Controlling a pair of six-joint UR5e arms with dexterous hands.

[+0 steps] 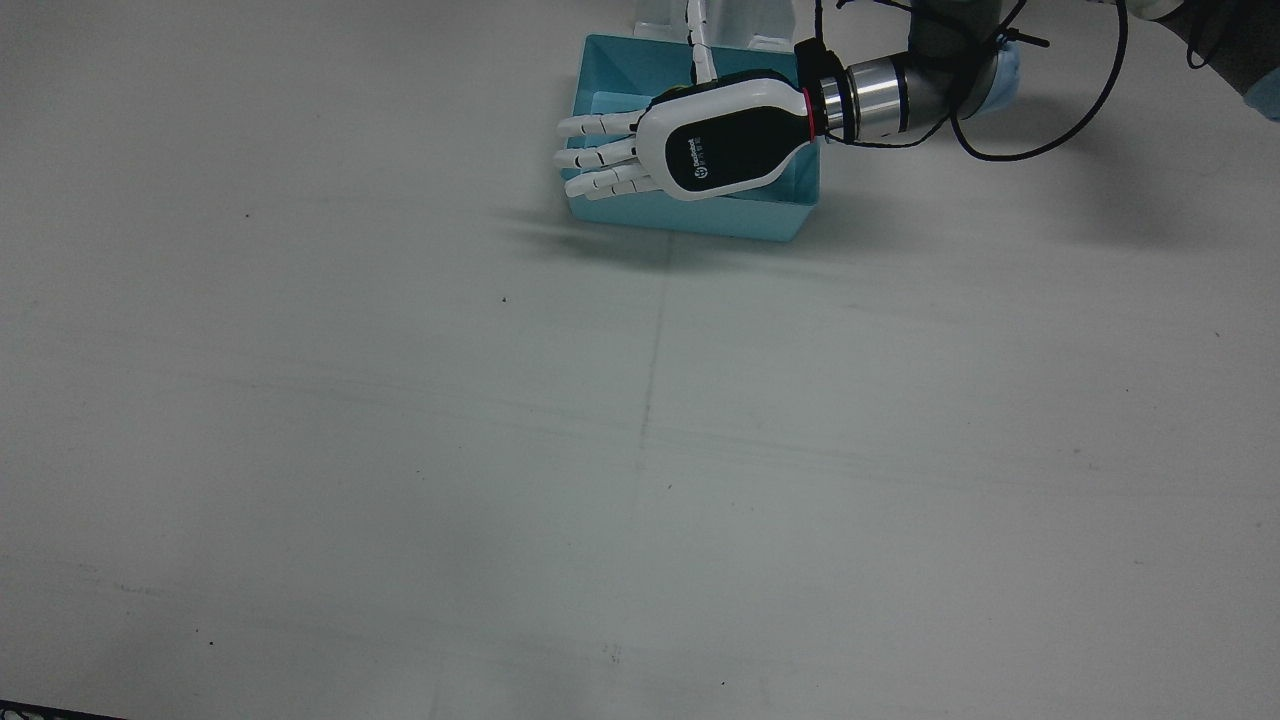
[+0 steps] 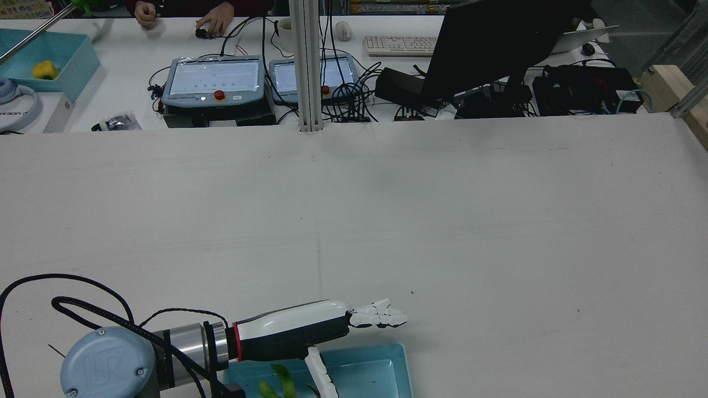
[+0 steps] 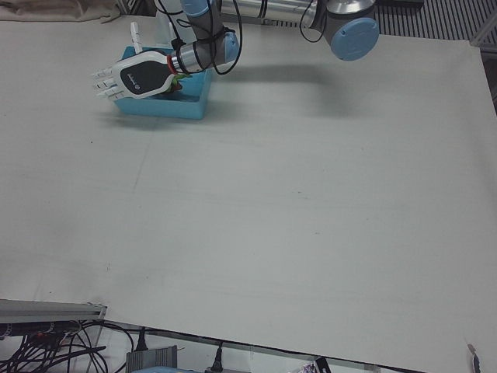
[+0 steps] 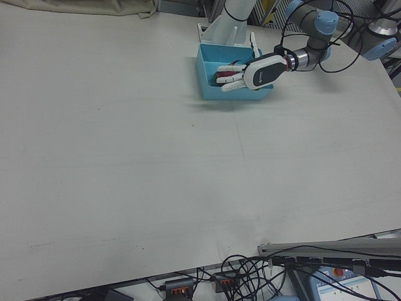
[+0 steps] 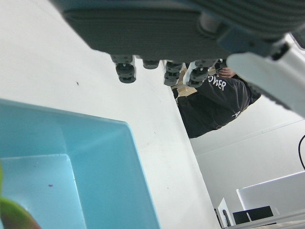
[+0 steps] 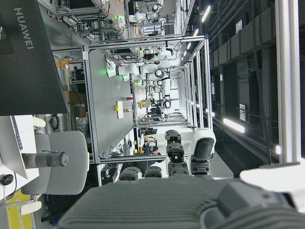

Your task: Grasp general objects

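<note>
- The left hand [image 1: 715,140] is cased in white, with a black back panel bearing a small logo.
- A red ring, silver wrist, blue joint caps and black cables are seen.
</note>
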